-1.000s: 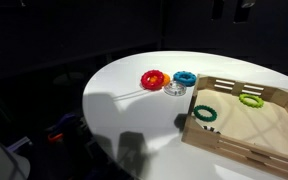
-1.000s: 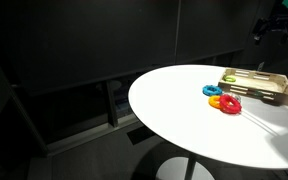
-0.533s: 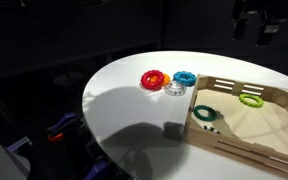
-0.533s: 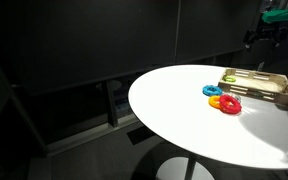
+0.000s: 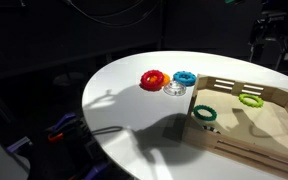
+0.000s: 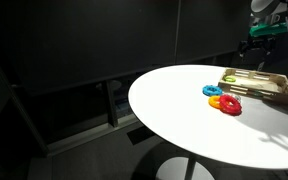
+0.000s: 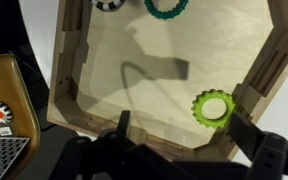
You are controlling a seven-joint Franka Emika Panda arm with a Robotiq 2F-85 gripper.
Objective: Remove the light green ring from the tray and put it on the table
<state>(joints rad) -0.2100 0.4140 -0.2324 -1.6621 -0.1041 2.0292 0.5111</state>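
- Dark room around, with a round white table (image 5: 114, 105) lit from above; on its right part stands the wooden tray (image 5: 234, 146).
- Change: the gripper (image 5: 273, 48) has moved in the last second from the top edge of the exterior view toward the right and down. It now hangs over the far right part of the tray, well above it. Its shadow on the table has moved right with it and now reaches the near wall of the tray.
- Nothing else has moved. The light green ring (image 5: 251, 99) lies flat in the tray as before, near the far wall. The dark green ring (image 5: 204, 113) lies in the left corner. The red ring (image 5: 154, 79) and the blue ring (image 5: 185, 78) lie outside on the table.
- My reading: the approach is still under way, and the grasp has not yet begun. The ring is not yet touched, so the task itself is at its start.
- Tool state: in the wrist view the two fingers (image 7: 123, 126) stand wide apart with nothing between them.
- Ring and tool: in the wrist view the ring (image 7: 213, 108) is right of the middle line between the fingers, close to the right finger and beside the slanted tray wall (image 7: 266, 62).
- I think the gripper needs a small shift to the right before it descends, and the wall next to the ring leaves little room for that finger.
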